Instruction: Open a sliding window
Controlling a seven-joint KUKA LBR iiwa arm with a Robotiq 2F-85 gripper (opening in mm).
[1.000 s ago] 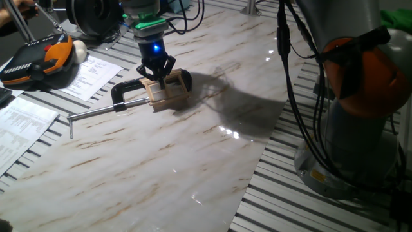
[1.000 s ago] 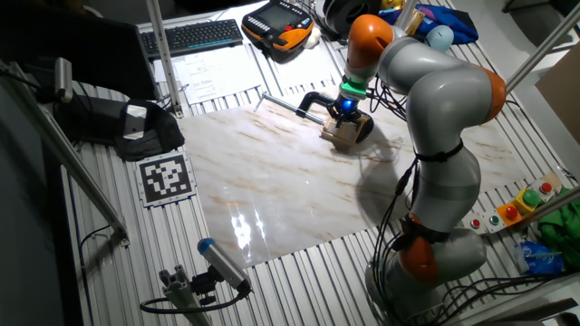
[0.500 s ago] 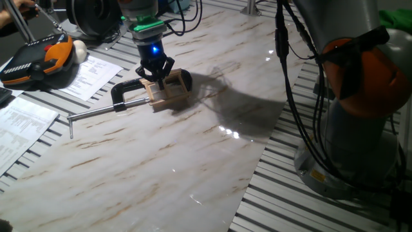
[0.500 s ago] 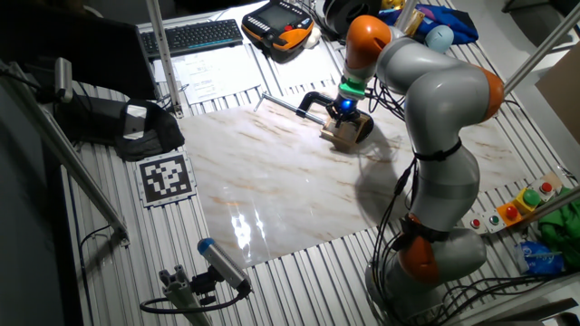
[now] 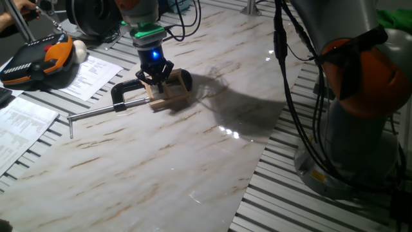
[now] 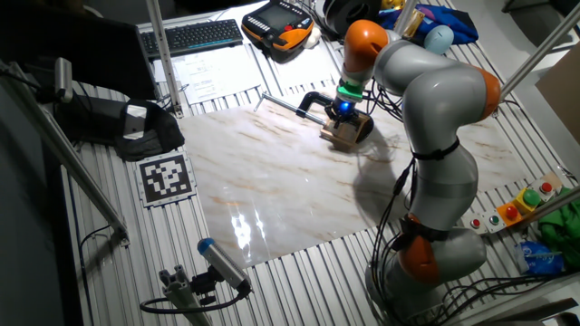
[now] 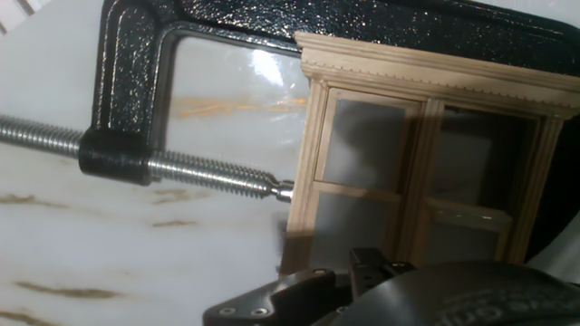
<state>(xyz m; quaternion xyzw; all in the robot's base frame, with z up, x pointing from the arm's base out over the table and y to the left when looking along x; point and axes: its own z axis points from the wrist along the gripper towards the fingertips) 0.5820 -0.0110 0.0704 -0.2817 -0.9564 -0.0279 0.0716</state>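
The sliding window (image 5: 170, 92) is a small pale-wood frame with two panes, standing on the marble board inside a black C-clamp (image 5: 123, 91). It also shows in the other fixed view (image 6: 345, 134) and fills the right half of the hand view (image 7: 426, 145). My gripper (image 5: 156, 76) points down onto the window's top left part, with a blue light on the hand above it. In the other fixed view the gripper (image 6: 341, 113) sits just over the frame. The fingertips are too small and dark to read, and the hand view shows only the hand's body.
The clamp's steel screw bar (image 5: 93, 112) sticks out left; in the hand view the screw (image 7: 213, 175) ends against the frame's left post. An orange-black pendant (image 5: 40, 59) and papers (image 5: 90, 76) lie at the left. The arm's base (image 5: 360, 122) stands at the right.
My gripper has come down a little. The window frame and clamp have stayed put.
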